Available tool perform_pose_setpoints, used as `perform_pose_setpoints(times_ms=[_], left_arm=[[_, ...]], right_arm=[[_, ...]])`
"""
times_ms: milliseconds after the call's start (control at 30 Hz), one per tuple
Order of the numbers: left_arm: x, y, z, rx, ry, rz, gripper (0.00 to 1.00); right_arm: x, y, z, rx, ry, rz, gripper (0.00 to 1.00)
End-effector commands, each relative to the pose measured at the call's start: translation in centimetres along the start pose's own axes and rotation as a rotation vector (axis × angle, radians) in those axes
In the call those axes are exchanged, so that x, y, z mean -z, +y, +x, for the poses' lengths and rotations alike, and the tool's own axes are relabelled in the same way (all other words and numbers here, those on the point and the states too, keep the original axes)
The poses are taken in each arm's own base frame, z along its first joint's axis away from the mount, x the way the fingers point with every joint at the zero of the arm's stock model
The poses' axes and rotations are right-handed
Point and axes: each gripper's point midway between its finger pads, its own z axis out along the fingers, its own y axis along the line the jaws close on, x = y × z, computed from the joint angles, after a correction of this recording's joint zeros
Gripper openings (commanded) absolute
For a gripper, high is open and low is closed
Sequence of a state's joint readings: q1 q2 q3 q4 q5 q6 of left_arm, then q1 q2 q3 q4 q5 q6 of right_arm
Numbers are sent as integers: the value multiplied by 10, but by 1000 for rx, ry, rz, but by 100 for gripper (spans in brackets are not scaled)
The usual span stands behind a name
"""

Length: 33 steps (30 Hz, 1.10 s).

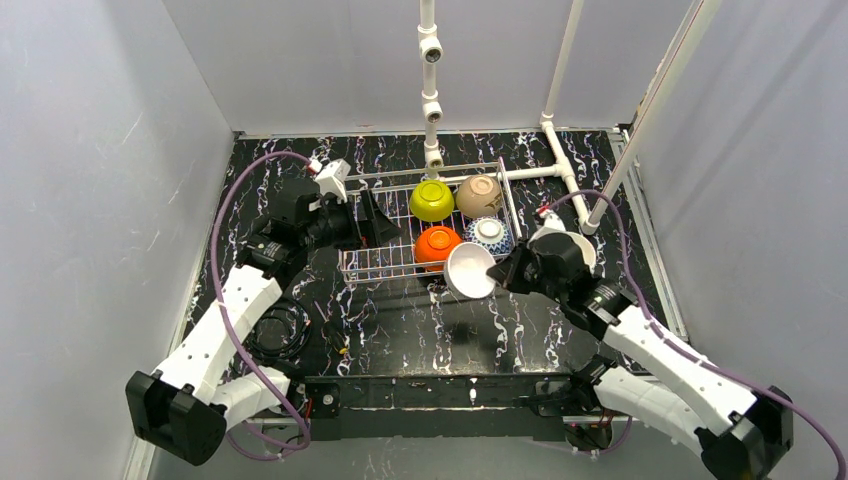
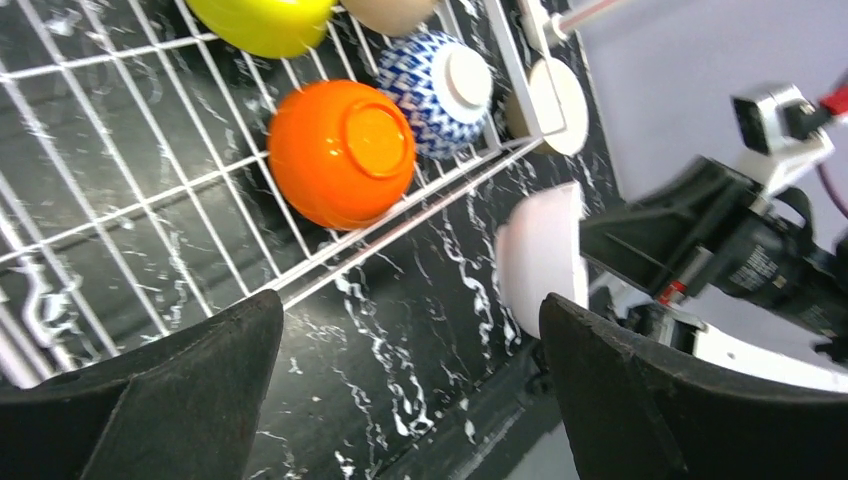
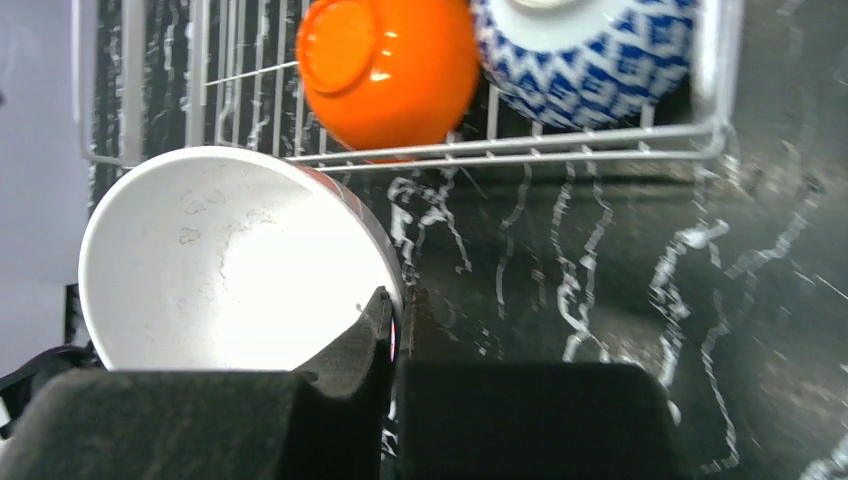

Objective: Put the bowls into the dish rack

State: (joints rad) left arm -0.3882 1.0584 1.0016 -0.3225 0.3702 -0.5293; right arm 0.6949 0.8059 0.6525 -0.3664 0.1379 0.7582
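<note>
Over marbled table (image 1: pixel 420 335), right gripper (image 1: pixel 496 272) pinches white bowl (image 1: pixel 467 270), mouth seemingly up and rightward; left gripper (image 1: pixel 383 222) spread, empty.

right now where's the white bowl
In the top view the white bowl is held tilted in the right pincer, at the near right edge of the dish rack, just in front of the orange bowl.

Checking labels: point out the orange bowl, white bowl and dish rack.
orange bowl (image 2: pixel 342 154), left wrist view, its underside.
white bowl (image 3: pixel 230 262), right wrist view, its inner surface.
dish rack (image 1: pixel 378 258), top external view, bare gridded bottom.
</note>
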Motion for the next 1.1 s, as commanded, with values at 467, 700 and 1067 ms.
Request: perform_pose_setpoints(times_ms=[467, 700, 1067], left_arm=[[-28, -3, 0, 102, 81, 31, 93], [-49, 14, 5, 118, 155, -36, 75], [-60, 37, 13, 91, 236, -139, 33]], right_arm=[[-78, 125, -72, 138, -62, -246, 1], [-97, 133, -73, 184, -75, -186, 1], [-125, 128, -74, 234, -58, -92, 1]])
